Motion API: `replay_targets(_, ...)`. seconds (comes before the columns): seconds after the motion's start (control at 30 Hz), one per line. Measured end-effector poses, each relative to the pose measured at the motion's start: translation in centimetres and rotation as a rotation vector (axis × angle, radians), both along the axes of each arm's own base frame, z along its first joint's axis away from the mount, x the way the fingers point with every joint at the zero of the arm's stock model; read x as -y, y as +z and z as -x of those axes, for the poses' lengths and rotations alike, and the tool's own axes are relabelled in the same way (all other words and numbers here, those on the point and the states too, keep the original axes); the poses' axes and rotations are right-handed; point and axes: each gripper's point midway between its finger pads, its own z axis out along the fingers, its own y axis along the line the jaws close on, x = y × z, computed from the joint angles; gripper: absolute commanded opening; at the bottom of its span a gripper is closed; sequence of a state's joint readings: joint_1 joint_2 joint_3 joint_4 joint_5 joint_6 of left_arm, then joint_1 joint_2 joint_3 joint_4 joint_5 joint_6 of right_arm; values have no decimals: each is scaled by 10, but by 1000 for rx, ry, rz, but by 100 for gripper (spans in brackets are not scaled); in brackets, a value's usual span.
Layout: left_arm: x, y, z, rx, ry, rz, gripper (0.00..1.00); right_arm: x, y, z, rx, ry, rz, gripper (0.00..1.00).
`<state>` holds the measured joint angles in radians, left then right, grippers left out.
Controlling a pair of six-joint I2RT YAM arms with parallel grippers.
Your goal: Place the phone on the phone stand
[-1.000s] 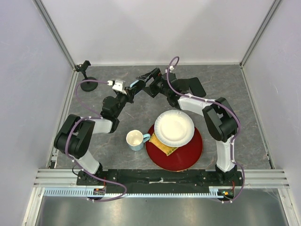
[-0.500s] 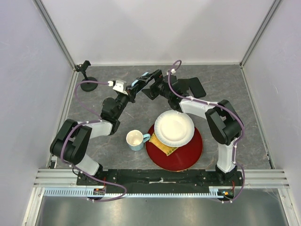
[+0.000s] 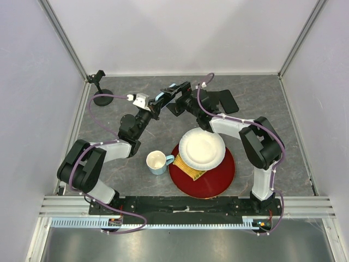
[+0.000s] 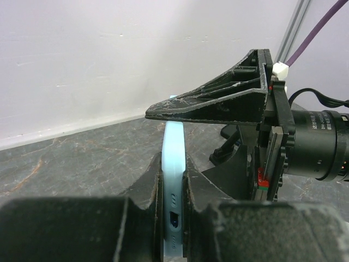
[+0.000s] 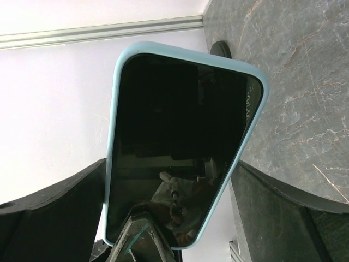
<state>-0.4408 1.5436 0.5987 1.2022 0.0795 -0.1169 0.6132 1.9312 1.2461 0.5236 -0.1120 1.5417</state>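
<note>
Grey stone table [image 3: 272,103], white walls on three sides. From above, the phone [image 3: 164,94] is up in the air at the far middle, between the left gripper [image 3: 157,102] and the right gripper [image 3: 176,96]. Only a thin blue strip of it shows, and its long axis goes from one gripper to the other. The phone stand [image 3: 101,96] is in the far left corner, close to the walls, with bare table between.

Left wrist view: the phone is edge-on with its port toward the lens, pinched by the left fingers [image 4: 150,185].

Right wrist view: the dark screen faces the lens and its lower end is covered. The right fingers [image 5: 54,207] stand on both sides of it; I cannot tell if they press.
</note>
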Motion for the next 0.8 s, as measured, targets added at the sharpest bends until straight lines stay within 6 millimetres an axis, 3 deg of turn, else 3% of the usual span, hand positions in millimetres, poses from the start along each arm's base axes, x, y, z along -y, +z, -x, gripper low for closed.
replay_targets(0.4, 9, -2, 4, 8, -12, -18, 2, 10, 0, -3, -34, -27, -53, 86)
replay_targets(0.53, 13, -3, 3, 10, -18, -25, 2, 14, -1, -3, -54, -17, -76, 61)
replay_targets(0.6, 15, -2, 3, 15, -23, -26, 2, 17, -1, -4, -63, -12, -92, 56)
replay_targets(0.67, 17, -1, 3, 21, -27, -28, 2, 18, 1, -5, -65, -10, -106, 44)
replay_targets(0.7, 17, -1, 3, 24, -29, -28, 2, 19, 1, -5, -66, -11, -108, 36)
replay_targets(0.73, 18, -1, 2, 25, -31, -28, 2, 20, 1, -6, -67, -11, -109, 18)
replay_targets(0.8, 18, -1, 2, 28, -34, -28, 8, 20, 2, -6, -66, -10, -111, 2)
